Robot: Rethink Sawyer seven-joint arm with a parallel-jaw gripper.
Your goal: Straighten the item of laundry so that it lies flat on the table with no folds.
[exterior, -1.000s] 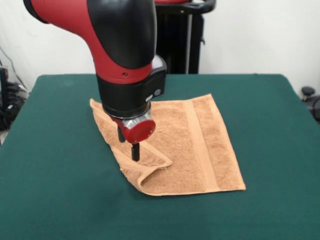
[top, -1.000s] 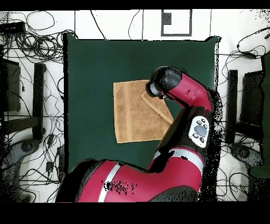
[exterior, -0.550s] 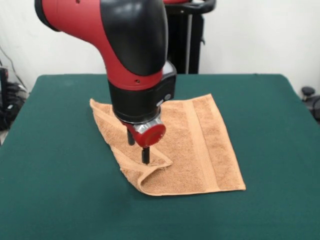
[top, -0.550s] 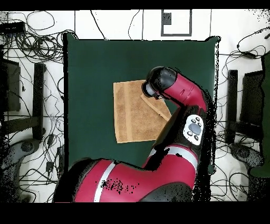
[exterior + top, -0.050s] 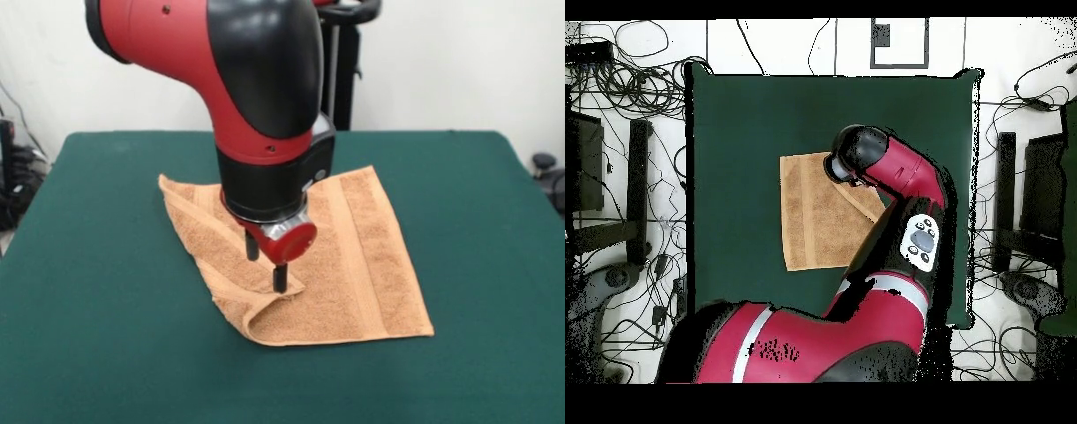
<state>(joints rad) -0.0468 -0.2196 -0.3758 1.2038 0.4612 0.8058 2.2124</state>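
The item of laundry, an orange-tan towel [image 5: 353,256], lies on the dark green table [image 5: 88,353]. Its left side is folded over into a long triangular flap [image 5: 212,247], with a bunched corner at the front. A flat woven band [image 5: 353,247] runs across the right part. My gripper [image 5: 266,263] hangs straight down over the flap's pointed end. It is open, and its two black fingers [image 5: 280,278] stand close above or on the cloth, holding nothing. In the overhead view the towel [image 5: 815,215] shows left of the arm's head [image 5: 855,155], which hides the gripper.
A black stand [image 5: 340,71] rises behind the table's far edge. Cables and dark equipment [image 5: 625,150] lie on the floor around the table [image 5: 735,120]. The arm's bulk [image 5: 895,250] covers the table's right part in the overhead view.
The arm has moved rightward in the front view, carrying the gripper along the folded flap to its pointed end. The towel has not shifted and the fingers keep the same spacing.
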